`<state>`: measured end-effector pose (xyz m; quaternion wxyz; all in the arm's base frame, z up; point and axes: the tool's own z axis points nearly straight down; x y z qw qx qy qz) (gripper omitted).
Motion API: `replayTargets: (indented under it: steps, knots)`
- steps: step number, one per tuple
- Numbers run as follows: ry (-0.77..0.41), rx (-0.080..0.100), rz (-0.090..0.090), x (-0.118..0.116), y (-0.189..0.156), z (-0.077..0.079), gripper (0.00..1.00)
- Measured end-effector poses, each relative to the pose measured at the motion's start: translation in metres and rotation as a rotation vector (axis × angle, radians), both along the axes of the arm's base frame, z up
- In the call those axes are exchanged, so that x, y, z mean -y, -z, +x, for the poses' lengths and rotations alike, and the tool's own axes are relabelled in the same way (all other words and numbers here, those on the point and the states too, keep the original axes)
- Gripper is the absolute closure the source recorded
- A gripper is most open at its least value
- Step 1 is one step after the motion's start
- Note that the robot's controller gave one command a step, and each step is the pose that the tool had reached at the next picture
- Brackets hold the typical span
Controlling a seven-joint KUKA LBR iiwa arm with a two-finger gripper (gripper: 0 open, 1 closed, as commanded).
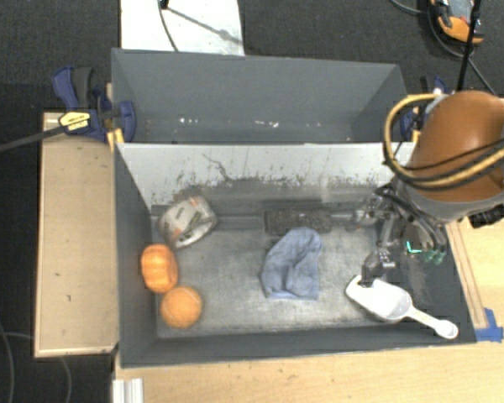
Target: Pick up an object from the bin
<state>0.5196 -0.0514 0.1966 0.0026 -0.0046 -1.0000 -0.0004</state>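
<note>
Low on the left of the bin [235,99], a small orange pumpkin [159,268] sits above an orange ball [181,306], and a pale roll of tape [186,220] lies higher up. A crumpled blue cloth [292,264] lies mid-frame. At lower right is a white plastic scoop [388,301]. The gripper [375,273] points down at its bowl's upper-left edge, hanging from the arm's orange-covered wrist [464,145] at the right edge. I cannot tell whether the claw is open or closed.

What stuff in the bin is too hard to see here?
Camera view: anything under the crumpled blue cloth, which covers the floor there.
Camera view: the white scoop, its upper edge behind the gripper.
Camera view: the print on the silvery round thing, too small to read.
Camera view: the bin, its right wall behind the arm's orange cover.
</note>
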Motion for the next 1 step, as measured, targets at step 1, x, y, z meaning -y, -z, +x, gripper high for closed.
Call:
replayTargets:
  steps: [1]
  knots:
    - [-0.002, 0.008, -0.001, 0.0, -0.0041, 0.0017, 0.0]
